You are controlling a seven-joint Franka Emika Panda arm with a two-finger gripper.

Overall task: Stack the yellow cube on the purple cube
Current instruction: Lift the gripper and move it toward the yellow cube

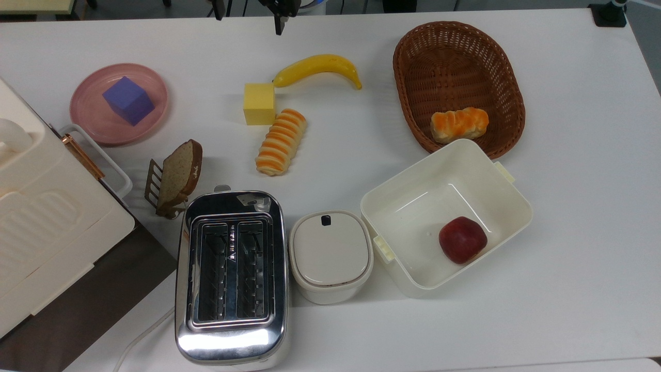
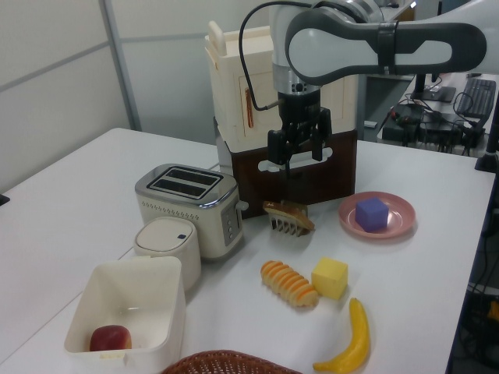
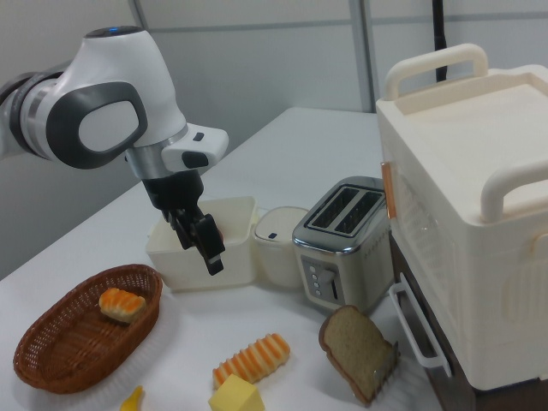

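The pale-yellow cube sits on the white table, touching a banana's tip and a striped bread roll. On a pink plate at the top view's left rests the purple cube. My gripper hangs well above the table, near the far edge in the top view, behind the yellow cube. It is open and holds nothing.
A banana and a striped roll flank the yellow cube. A wicker basket with a bun, a white tub with an apple, a lidded pot, a toaster, a bread slice and a large cream appliance ring the table.
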